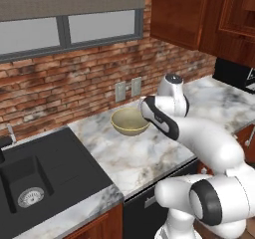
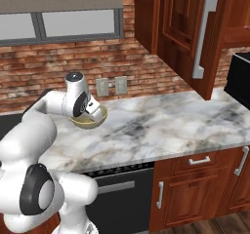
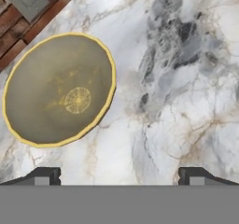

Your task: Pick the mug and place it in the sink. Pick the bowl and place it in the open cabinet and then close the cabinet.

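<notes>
The gripper [image 3: 119,174], its fingertips [image 3: 45,175] spread wide and holding nothing, hovers above the marble counter [image 3: 186,101] just beside the bowl [image 3: 59,88], apparently not touching it. The bowl stands upright near the brick wall [image 1: 74,88], right of the black sink [image 1: 35,178]; the wall cabinet [image 2: 185,28] hangs far right, one door ajar.
</notes>
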